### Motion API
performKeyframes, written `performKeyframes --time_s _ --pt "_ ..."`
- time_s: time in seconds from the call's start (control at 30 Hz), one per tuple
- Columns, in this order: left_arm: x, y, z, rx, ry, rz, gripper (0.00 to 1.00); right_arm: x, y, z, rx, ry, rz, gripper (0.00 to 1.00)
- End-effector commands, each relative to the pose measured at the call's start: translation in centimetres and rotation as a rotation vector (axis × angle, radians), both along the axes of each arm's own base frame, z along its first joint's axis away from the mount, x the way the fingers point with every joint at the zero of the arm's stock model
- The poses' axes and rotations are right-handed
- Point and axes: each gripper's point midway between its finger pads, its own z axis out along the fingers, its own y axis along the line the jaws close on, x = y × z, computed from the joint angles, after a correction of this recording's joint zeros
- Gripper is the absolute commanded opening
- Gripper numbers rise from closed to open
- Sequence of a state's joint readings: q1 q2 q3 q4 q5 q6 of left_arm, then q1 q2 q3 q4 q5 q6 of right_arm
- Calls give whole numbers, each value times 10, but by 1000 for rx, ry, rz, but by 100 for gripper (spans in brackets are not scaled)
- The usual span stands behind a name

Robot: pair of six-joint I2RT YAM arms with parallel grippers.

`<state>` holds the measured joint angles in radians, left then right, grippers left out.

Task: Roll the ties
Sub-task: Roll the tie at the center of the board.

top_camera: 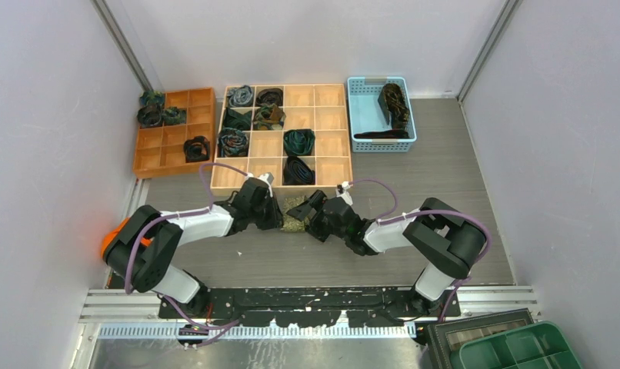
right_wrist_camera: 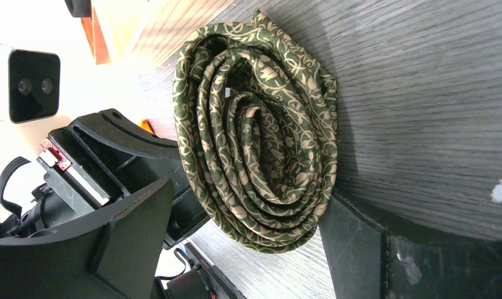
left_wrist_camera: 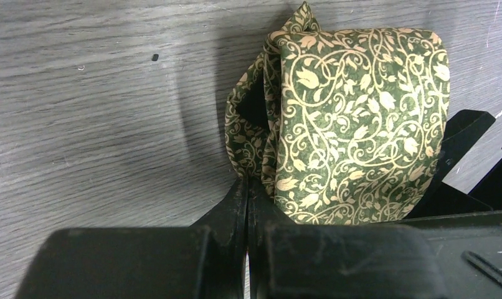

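Olive-gold tie (top_camera: 295, 215) lies on the table (top_camera: 445, 177) as a rolled coil, just in front of the light wooden tray (top_camera: 330, 119) and directly between the two grippers. In the right wrist view its spiral face (right_wrist_camera: 261, 143) shows several layers that are not very tight, with small gaps near the middle. In the left wrist view the pointed end (left_wrist_camera: 304, 11) sticks out a little past the outer wrap.

The fabric looks soft, light and rather smooth. I judge that the layers can slide on each other and that the coil can loosen when nothing presses on it. The good place to hold it is across the outer wrap, one finger on each side of the roll (not by the pointed end, which would only pull the coil open).

The right gripper (right_wrist_camera: 248, 193) has its jaws wide apart on both sides of the coil. One finger touches the wrap, but it does not squeeze. The left gripper (left_wrist_camera: 247, 199) has its fingers pressed together, just beside the coil. I cannot tell if it pinches any fabric.

Farther away, other rolled ties sit in compartments of this tray and of an orange tray (top_camera: 155, 157), and a blue basket (top_camera: 366, 115) holds more.
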<state>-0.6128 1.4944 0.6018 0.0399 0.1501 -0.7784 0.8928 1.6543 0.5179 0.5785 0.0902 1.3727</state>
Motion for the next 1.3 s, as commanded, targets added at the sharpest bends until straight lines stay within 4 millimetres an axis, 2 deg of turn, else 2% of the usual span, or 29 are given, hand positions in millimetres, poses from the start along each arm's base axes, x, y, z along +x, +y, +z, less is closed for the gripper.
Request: performKeyframes --time_s 0.0,0.07,0.23,0.3,0.43,0.67,0.8,0.93,1.1,1.27 --pt "-9 12 -18 81 41 -14 0 -58 -87 -103 -413 259 -10 89" --pt "-8 14 -16 88 32 -11 0 -64 -92 -96 -422 261 -7 89" --pt "-8 16 -13 92 25 -6 0 -74 -94 -62 -484 201 -6 91" --pt "-7 14 -10 85 23 -7 0 -76 -93 -57 -482 190 -5 92" --pt "-6 13 -8 78 18 -9 0 -79 -89 -65 -471 210 1 93" --pt "-7 12 -6 74 13 -18 0 -68 -65 -80 -380 209 -28 95" --pt "-8 12 -5 75 15 -26 0 -69 -64 -93 -390 257 -52 95" --pt "-9 14 -2 73 8 -24 0 -75 -85 -108 -470 323 -128 95" --pt "-9 16 -2 79 1 -28 0 -83 -124 -108 -615 371 -223 94" --pt "-9 16 -1 72 -1 -29 0 -92 -142 -113 -669 408 -262 88"
